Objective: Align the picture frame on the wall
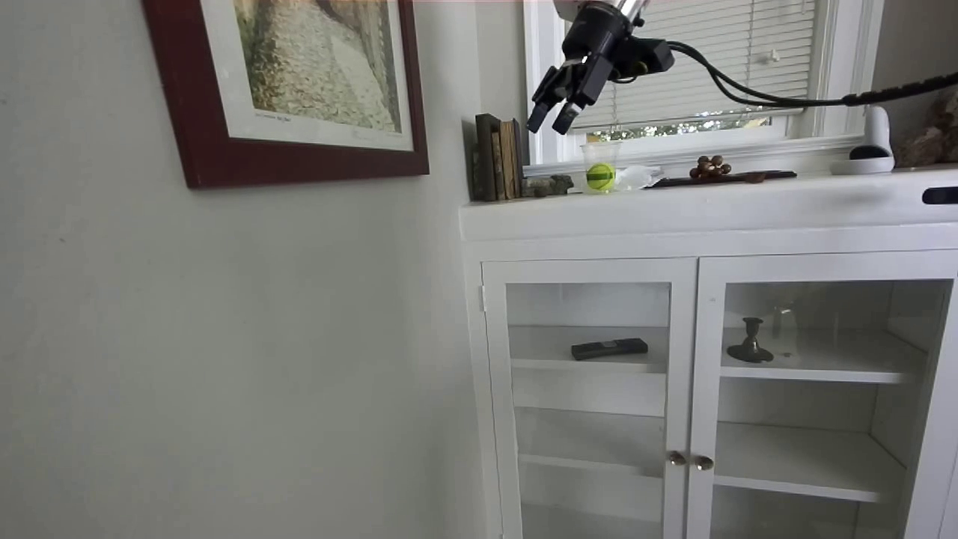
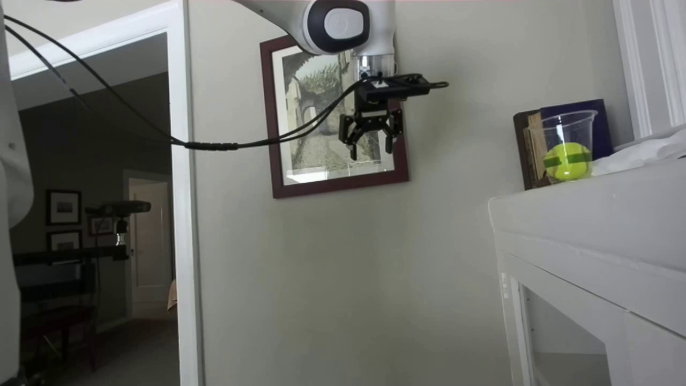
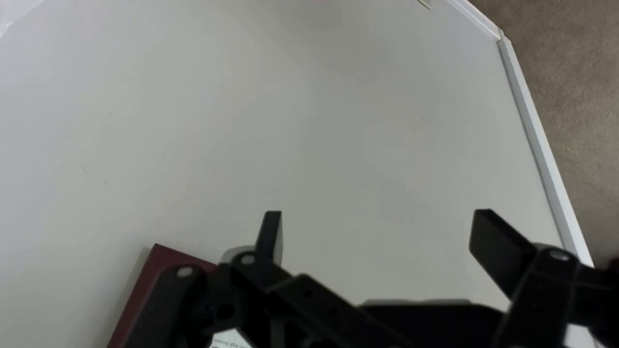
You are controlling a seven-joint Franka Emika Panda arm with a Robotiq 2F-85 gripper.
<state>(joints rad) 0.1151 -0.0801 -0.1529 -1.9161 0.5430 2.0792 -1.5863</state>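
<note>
The picture frame (image 1: 314,163) hangs on the off-white wall (image 1: 299,337). In an exterior view the frame (image 2: 343,184) looks tilted, its lower edge rising to the right; the arm and gripper hide its upper and right parts. Its top is cut off in an exterior view. My gripper (image 1: 551,123) is open and empty, fingers pointing down. In an exterior view the gripper (image 2: 371,151) overlaps the frame's lower right, apparently in front and apart from it. In the wrist view the open fingers (image 3: 377,215) have bare wall between them; a frame corner (image 3: 167,258) shows at lower left, partly hidden.
A white glass-doored cabinet (image 1: 584,243) adjoins the wall. On it stand books (image 1: 498,159), a clear cup (image 2: 584,128) with a yellow-green ball (image 2: 568,161), and plastic wrap. A window (image 1: 711,75) is behind. Black cables (image 2: 211,146) trail from the gripper. A doorway (image 2: 179,107) is beside the wall.
</note>
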